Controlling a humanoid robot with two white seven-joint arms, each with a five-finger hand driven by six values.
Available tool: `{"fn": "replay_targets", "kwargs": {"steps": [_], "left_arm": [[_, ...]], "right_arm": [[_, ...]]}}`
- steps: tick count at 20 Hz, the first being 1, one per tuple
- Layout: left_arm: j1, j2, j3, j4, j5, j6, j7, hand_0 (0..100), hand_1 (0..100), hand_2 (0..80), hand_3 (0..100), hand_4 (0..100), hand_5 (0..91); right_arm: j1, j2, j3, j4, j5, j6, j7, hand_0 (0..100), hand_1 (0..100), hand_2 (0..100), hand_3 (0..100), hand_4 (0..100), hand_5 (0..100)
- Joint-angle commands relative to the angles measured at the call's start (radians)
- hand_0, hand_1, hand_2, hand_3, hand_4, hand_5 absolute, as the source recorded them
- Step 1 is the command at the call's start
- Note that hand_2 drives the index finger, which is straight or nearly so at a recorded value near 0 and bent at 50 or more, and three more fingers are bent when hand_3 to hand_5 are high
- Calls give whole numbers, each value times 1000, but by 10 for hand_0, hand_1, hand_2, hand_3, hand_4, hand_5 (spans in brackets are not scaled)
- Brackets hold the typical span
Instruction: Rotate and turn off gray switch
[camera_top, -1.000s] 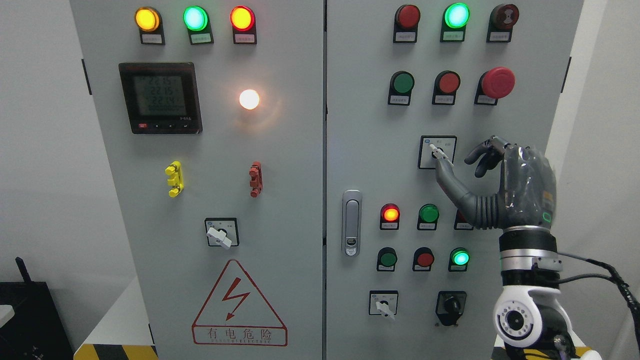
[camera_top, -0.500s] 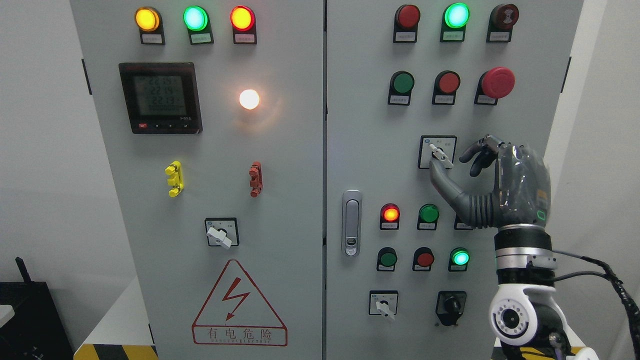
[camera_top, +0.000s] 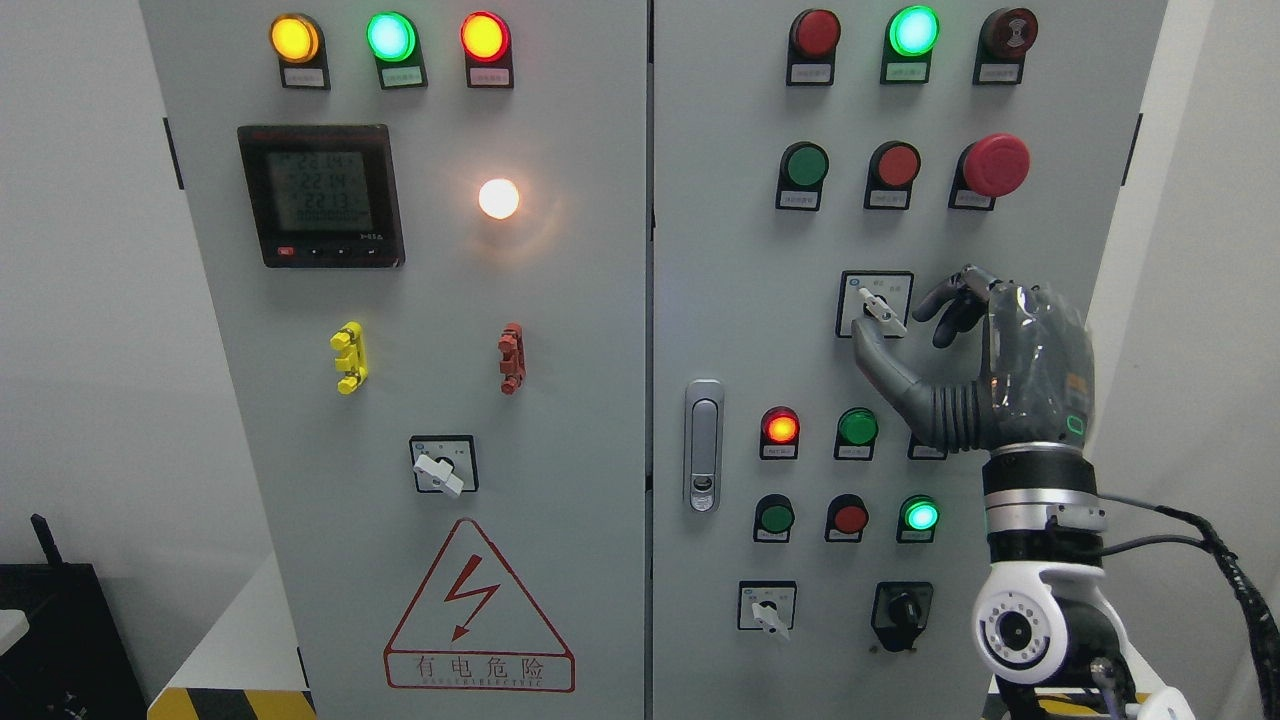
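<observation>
The gray rotary switch (camera_top: 882, 311) sits on a square black-framed plate on the cabinet's right door, its white-gray handle slanting from upper left to lower right. My right hand (camera_top: 891, 323) rises from the lower right and brackets the handle. The thumb tip (camera_top: 862, 342) lies just below and left of it, and the curled fingers (camera_top: 940, 303) hover to its right. The fingers do not clamp the handle. My left arm is out of view.
A lit red lamp (camera_top: 781, 428), green buttons (camera_top: 857, 427) and a lit green lamp (camera_top: 920, 516) lie below the hand. The red mushroom stop button (camera_top: 996, 164) is above it. Other gray switches (camera_top: 438, 470) (camera_top: 768, 610) and the door handle (camera_top: 703, 445) are farther left.
My right hand has drifted left and slightly up, bringing thumb and fingers closer around the switch handle. The handle's angle looks the same.
</observation>
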Motion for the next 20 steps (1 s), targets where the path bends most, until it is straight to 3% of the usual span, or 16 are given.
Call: {"fn": "replay_targets", "kwargs": {"steps": [1, 6, 20], "left_arm": [[0, 0, 32, 23, -8, 1, 3, 120, 389, 0, 0, 0, 0], [0, 0, 32, 23, -8, 1, 3, 120, 389, 0, 0, 0, 0], [1, 0, 32, 23, -8, 1, 3, 120, 389, 0, 0, 0, 0]], "right_arm": [[-13, 0, 11, 23, 4, 6, 0, 100, 458, 606, 816, 718, 847], [-13, 0, 13, 28, 4, 8, 0, 157, 454, 612, 817, 719, 846], [-22, 0, 25, 37, 4, 19, 0, 166, 444, 628, 828, 721, 846]]}}
